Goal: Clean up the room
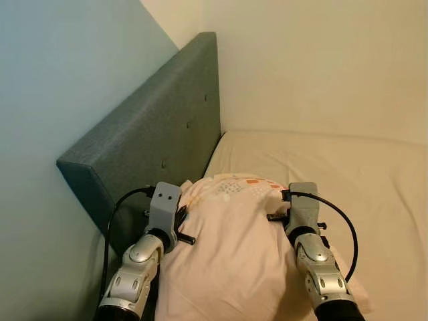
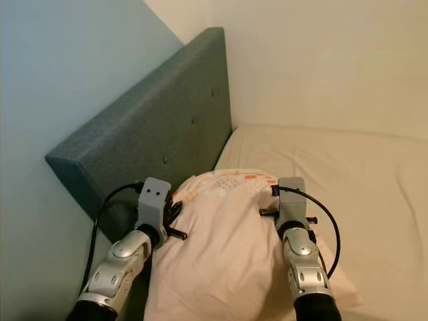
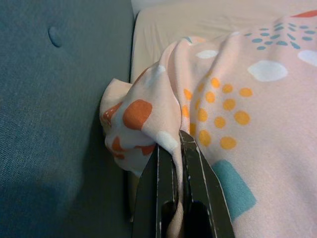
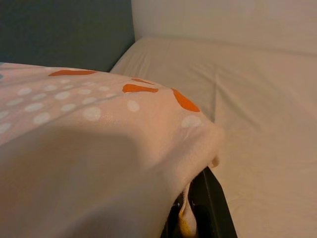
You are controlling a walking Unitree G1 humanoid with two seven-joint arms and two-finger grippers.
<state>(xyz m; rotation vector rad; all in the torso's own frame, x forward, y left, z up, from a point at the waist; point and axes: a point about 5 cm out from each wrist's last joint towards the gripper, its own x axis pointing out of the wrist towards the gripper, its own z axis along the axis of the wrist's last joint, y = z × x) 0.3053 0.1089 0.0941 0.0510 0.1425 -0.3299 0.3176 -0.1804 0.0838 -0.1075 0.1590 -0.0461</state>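
pillow (image 1: 234,247) | pale pink, orange/teal/white spots | apparently lifted above bed (image 1: 348,174) | beside headboard (image 1: 154,140)

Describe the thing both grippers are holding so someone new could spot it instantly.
Start at the grey-green upholstered headboard standing against the left wall, at the head of the cream mattress. Right beside it, over the mattress, is a pillow, pinched at its two sides by the left gripper and right gripper. It alone is patterned: pale pink with orange, white and teal spots.
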